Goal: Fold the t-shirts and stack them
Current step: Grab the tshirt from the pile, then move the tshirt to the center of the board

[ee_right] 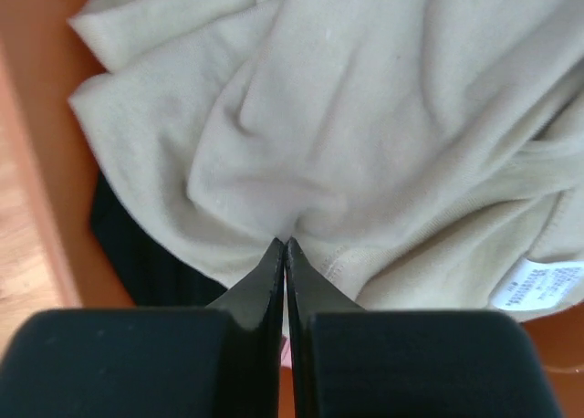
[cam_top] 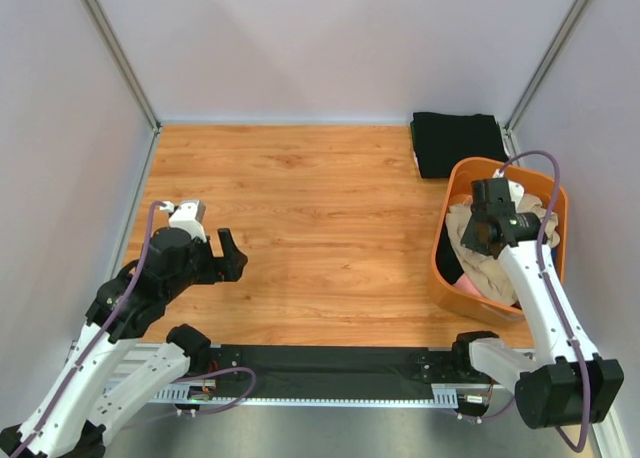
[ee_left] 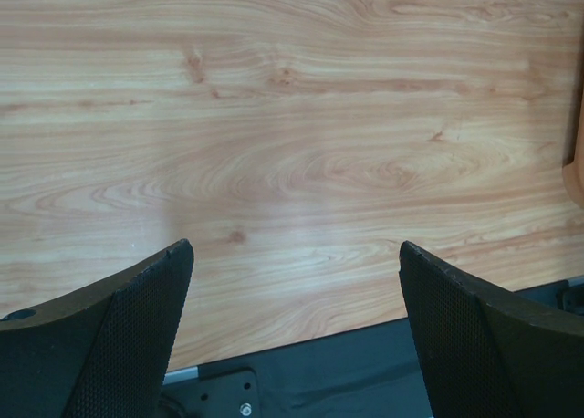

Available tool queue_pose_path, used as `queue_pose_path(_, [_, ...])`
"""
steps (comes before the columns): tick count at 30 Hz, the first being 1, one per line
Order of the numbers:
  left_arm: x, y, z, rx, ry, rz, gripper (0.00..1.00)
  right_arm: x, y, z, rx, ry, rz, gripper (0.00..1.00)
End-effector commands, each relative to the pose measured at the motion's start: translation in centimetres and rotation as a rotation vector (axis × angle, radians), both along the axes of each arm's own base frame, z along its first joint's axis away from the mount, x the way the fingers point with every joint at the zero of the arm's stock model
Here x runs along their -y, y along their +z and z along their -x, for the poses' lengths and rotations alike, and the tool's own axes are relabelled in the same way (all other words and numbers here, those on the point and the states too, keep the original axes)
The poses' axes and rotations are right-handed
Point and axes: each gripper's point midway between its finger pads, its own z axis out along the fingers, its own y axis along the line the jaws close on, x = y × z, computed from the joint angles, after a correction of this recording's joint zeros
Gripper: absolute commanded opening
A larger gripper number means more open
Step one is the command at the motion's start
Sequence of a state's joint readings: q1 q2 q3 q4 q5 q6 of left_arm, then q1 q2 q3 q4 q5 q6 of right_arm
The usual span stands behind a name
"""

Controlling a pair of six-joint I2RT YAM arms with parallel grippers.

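Tan shirt [ee_right: 365,117] is only nipped by a thin fold in the closed right jaws, so it could slip coming out of the tub [cam_top: 478,303]. Left jaws are wide open, holding nothing.

Orange plastic tub [cam_top: 441,278] sits on wood-grain table [cam_top: 320,208] at 3 o'clock; crumpled beige cloth t-shirt [cam_top: 490,263] lies in it. Folded black cloth t-shirt [cam_top: 458,143] lies just behind tub, at 1 o'clock.
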State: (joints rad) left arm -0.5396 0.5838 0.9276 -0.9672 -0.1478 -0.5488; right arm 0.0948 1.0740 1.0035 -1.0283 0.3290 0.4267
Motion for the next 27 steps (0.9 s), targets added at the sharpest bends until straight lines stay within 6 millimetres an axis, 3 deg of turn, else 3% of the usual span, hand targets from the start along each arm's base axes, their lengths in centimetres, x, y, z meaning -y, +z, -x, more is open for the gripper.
queue_pose_path(1, [-0.8, 0.7, -0.2, 0.038, 0.01, -0.028, 1.0, -0.1, 6.1, -2.0, 0.198, 0.012, -0.018, 0.0])
queue_pose_path(2, [-0.9, 0.8, -0.2, 0.041, 0.015, -0.03, 1.0, -0.3, 7.4, -2.4, 0.229, 0.019, -0.03, 0.0])
queue_pose_path(3, [-0.9, 1.2, -0.2, 0.051, 0.017, -0.027, 1.0, -1.2, 11.3, -3.5, 0.324, 0.045, -0.072, 0.0])
queue_pose_path(5, [-1.1, 1.4, -0.3, 0.061, 0.024, -0.033, 1.0, -2.9, 14.5, -4.9, 0.38, 0.102, -0.129, 0.0])
queue_pose_path(6, [-1.1, 1.7, -0.3, 0.068, 0.025, -0.03, 1.0, -4.4, 20.2, -5.5, 0.511, 0.164, -0.18, 0.0])
queue_pose_path(8, [-1.3, 2.0, -0.4, 0.074, 0.033, -0.032, 1.0, -8.6, 24.4, -6.8, 0.575, 0.302, -0.235, 0.0])
queue_pose_path(9, [-1.4, 2.1, -0.4, 0.078, 0.038, -0.031, 1.0, -12.8, 26.8, -6.2, 0.606, 0.466, -0.292, 0.0])
queue_pose_path(10, [-1.6, 2.2, -0.5, 0.083, 0.049, -0.035, 1.0, -14.7, 33.2, -4.8, 0.752, 0.559, -0.346, 0.0])
queue_pose_path(11, [-1.7, 2.3, -0.4, 0.083, 0.055, -0.037, 1.0, -17.7, 34.2, -5.4, 0.75, 0.654, -0.396, 0.0])
queue_pose_path(12, [-1.9, 2.3, -0.4, 0.086, 0.062, -0.042, 1.0, -20.6, 36.4, -3.9, 0.781, 0.797, -0.485, 0.0])
queue_pose_path(13, [-2.2, 2.4, -0.4, 0.09, 0.079, -0.045, 1.0, -22.9, 40.6, -2.0, 0.889, 0.902, -0.55, 0.0])
queue_pose_path(15, [-2.6, 2.7, -0.2, 0.095, 0.09, -0.049, 1.0, -24.5, 42.7, -0.5, 0.951, 0.969, -0.609, 0.0])
queue_pose_path(16, [-2.8, 3.0, -0.2, 0.103, 0.099, -0.051, 1.0, -24.3, 44.2, 0.2, 1.009, 0.965, -0.642, 0.0])
queue_pose_path(17, [-3.0, 3.3, 0.0, 0.107, 0.108, -0.047, 1.0, -24.8, 42.2, -0.9, 0.962, 0.948, -0.627, 0.0])
queue_pose_path(19, [-3.5, 3.6, 0.2, 0.116, 0.123, -0.05, 1.0, -23.3, 40.7, -2.2, 0.972, 0.862, -0.554, 0.0])
queue_pose_path(20, [-3.7, 3.9, 0.4, 0.117, 0.127, -0.048, 1.0, -22.8, 36.2, -4.7, 0.872, 0.772, -0.481, 0.15])
queue_pose_path(21, [-3.8, 4.0, 0.5, 0.119, 0.13, -0.049, 1.0, -21.9, 34.0, -5.8, 0.824, 0.716, -0.431, 0.51])
queue_pose_path(22, [-3.9, 4.0, 0.7, 0.113, 0.129, -0.052, 1.0, -21.2, 31.0, -6.3, 0.745, 0.677, -0.381, 1.0])
queue_pose_path(23, [-3.9, 4.2, 0.8, 0.115, 0.127, -0.05, 1.0, -20.6, 26.5, -7.2, 0.635, 0.63, -0.323, 1.0])
queue_pose_path(25, [-4.0, 4.0, 1.1, 0.101, 0.127, -0.058, 1.0, -17.2, 21.9, -7.9, 0.537, 0.479, -0.217, 1.0])
queue_pose_path(26, [-4.1, 3.9, 1.2, 0.096, 0.128, -0.059, 1.0, -16.4, 20.3, -7.8, 0.506, 0.434, -0.216, 1.0])
queue_pose_path(27, [-4.1, 3.8, 1.2, 0.092, 0.129, -0.061, 1.0, -15.3, 16.3, -7.7, 0.426, 0.392, -0.174, 1.0])
